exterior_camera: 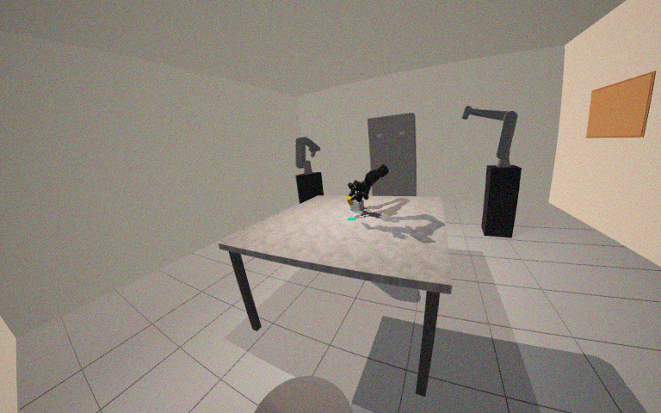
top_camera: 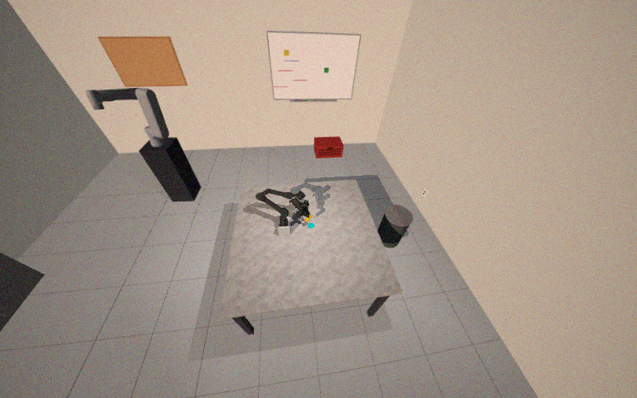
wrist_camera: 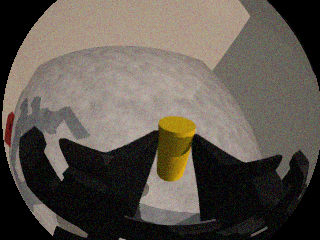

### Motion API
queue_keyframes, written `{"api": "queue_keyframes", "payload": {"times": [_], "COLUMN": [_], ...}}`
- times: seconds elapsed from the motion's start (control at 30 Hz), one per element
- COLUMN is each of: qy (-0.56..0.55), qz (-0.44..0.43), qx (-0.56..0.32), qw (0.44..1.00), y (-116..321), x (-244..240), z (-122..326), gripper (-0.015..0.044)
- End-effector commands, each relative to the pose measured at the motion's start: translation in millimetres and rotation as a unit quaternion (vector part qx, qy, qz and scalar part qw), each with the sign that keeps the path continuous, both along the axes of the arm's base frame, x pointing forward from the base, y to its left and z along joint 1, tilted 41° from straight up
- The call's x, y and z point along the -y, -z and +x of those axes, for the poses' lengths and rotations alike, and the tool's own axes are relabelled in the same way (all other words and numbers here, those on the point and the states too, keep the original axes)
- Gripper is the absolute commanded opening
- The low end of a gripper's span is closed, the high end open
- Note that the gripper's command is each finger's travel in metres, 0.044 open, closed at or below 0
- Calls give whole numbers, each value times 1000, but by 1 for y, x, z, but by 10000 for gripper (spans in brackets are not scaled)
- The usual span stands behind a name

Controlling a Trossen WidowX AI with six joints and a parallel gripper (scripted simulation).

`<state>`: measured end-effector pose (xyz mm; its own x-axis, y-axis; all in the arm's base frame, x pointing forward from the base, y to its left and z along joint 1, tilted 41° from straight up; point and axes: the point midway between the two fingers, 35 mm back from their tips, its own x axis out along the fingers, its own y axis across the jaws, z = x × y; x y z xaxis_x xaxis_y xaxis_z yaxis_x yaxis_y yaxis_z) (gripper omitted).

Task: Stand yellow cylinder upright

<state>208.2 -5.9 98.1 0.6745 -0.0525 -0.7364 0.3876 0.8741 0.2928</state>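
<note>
The black jointed arm rises from a pale, blocky base, bends sharply at a raised elbow, then slopes down toward its wrist. Its jaws are clamped on the smooth yellow tall cylinder, one dark, angular finger on either side. The cylinder is held above the worktop, near the flat cyan circle but not standing in it; its exact tilt is hard to tell. In the wrist view its round end face shows, with a darker shadow across its side. The worktop has a mottled, stone-like grey surface with a thin darker edge and dark straight legs. In the exterior view, the arm is near the far edge, with a broad stretch of surface between the circle and the near edge. A dark cylindrical bin is beside the table's right side in the top view, well apart from the arm.
</note>
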Motion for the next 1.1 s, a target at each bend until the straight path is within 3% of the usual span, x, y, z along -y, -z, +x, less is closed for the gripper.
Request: {"api": "queue_keyframes", "payload": {"times": [0.0,1.07], "qy": [10,60], "qz": [0,21], "qx": [16,123], "qw": [1000,990], "y": [0,-4], "x": [1,1], "z": [0,2], "gripper": [105,105]}}
